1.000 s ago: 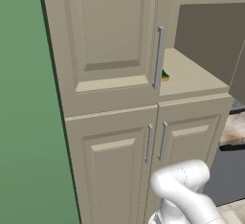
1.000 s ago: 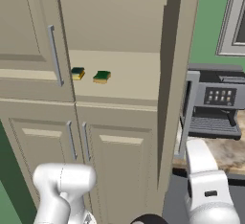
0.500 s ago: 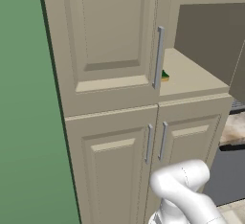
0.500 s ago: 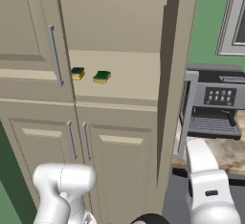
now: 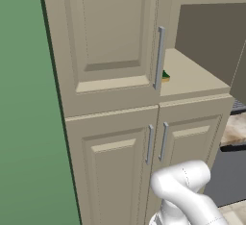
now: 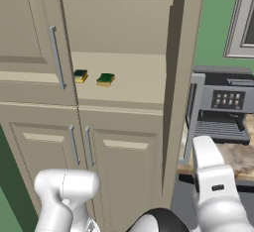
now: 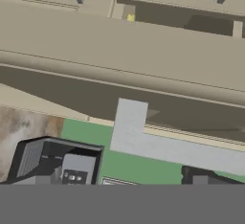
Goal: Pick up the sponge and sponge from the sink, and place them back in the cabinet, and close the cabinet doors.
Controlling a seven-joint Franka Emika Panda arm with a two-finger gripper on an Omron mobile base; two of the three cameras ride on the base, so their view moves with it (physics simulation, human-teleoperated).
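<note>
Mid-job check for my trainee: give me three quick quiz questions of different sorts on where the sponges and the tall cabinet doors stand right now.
1. True or false: both green-and-yellow sponges, the left one and the right one, lie on the beige inner shelf.
2. Which tall beige raised-panel door stands open? A. the left door B. the right door
3. Fill in: right of the cabinet stands a grey ____ machine.

Key: 1 true; 2 B; 3 coffee.

both base views face the cabinet [image 5: 110, 118] closely from opposite sides.
</note>
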